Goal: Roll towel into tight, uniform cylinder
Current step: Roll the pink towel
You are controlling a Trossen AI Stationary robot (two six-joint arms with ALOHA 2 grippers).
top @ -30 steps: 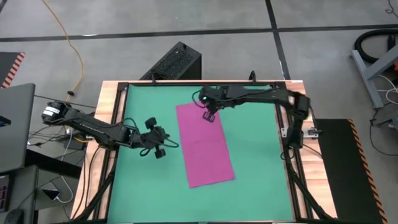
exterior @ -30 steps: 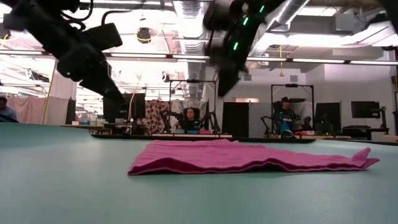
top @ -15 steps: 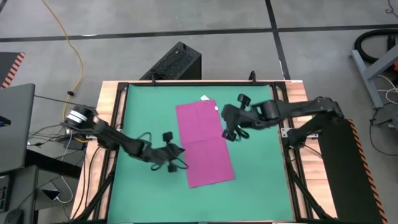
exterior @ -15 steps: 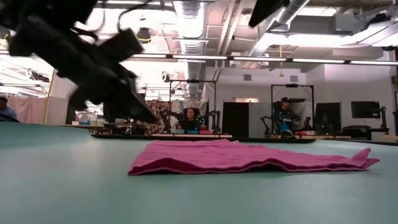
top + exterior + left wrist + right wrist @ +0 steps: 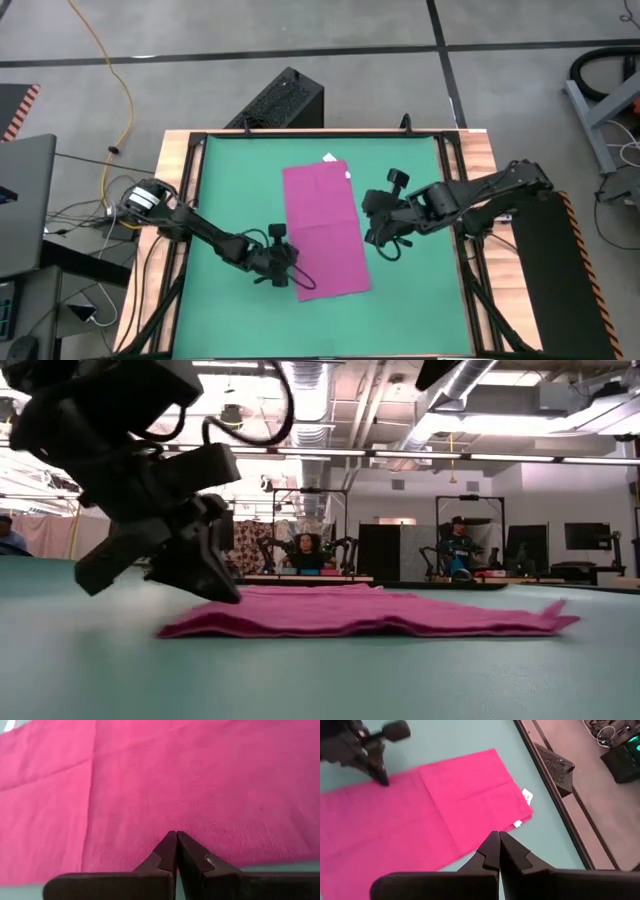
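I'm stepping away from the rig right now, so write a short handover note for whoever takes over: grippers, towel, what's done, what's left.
Left gripper: shut, tips down at the towel's left edge.
Right gripper: shut, empty, just off the towel's right edge, above the green mat.
Towel: flat on the mat as a long folded strip, white tag at the far end.
Done: strip laid out.
Left: the whole roll; no cylinder started yet.

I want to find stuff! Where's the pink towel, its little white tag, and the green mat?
towel (image 5: 325, 235): high view, middle of the flat cloth.
white tag (image 5: 527, 796): right wrist view, on the tag beside the towel's corner.
green mat (image 5: 230, 190): high view, bare part left of the towel.
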